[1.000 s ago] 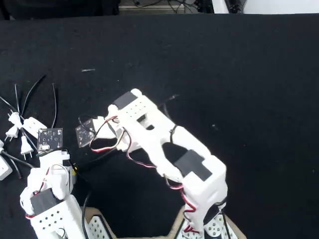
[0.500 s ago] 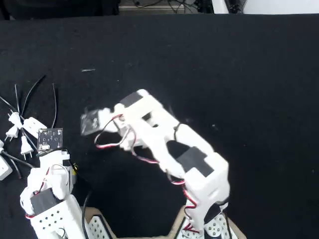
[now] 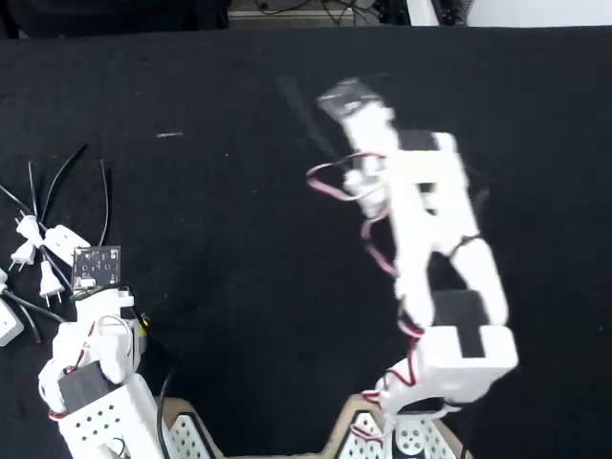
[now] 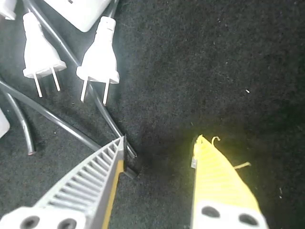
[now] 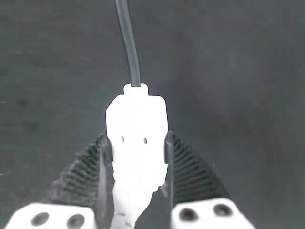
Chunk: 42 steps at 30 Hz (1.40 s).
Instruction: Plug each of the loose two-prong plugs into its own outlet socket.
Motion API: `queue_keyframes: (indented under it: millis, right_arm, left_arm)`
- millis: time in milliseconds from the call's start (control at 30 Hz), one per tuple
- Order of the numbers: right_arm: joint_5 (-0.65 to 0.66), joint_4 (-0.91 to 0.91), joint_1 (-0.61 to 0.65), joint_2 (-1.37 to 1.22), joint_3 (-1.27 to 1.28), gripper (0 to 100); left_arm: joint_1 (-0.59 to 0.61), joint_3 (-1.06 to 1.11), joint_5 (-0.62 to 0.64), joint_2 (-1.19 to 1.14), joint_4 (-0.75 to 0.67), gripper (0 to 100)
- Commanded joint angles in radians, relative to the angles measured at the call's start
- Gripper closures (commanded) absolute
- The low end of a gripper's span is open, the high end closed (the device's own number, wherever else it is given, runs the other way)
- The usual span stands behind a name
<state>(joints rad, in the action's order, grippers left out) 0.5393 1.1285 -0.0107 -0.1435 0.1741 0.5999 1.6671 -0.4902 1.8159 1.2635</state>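
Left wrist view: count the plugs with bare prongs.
2. The first plug and second plug lie side by side on the black cloth ahead of the left fingers, prongs toward them. More may lie outside the view.

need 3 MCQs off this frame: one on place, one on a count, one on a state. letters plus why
1. Where on the table do the loose plugs lie?
A. by the left edge
B. in the centre
C. in the far right corner

2. How many plugs show bare prongs in the left wrist view?
A. one
B. two
C. four

3. What state is the right claw in?
A. open and empty
B. shut on a white connector
C. shut on a bare cable alone

Key:
1. A: the high view shows them at the left edge.
2. B: two lie side by side, prongs free.
3. B: the right wrist view shows the claw clamping the connector's sides.
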Motion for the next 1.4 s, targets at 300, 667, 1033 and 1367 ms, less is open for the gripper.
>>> queue_keyframes:
  millis: [300, 667, 1033, 1367]
  right_arm:
    - [-0.071, 0.129, -0.382, 0.005, -0.257, 98.7]
    - [-0.138, 0.400, -0.462, -0.535, -0.974, 98.7]
    - [-0.140, 0.575, -0.505, -0.983, -1.721, 98.7]
    - [-0.133, 0.592, -0.580, -1.066, -1.787, 98.7]
  left_arm:
    - [0.002, -0.001, -0.008, 0.006, 0.003, 77]
    - [0.005, -0.001, -0.008, 0.006, 0.003, 77]
    - [0.004, -0.001, -0.008, 0.006, 0.003, 77]
    - [0.005, -0.001, -0.008, 0.006, 0.003, 77]
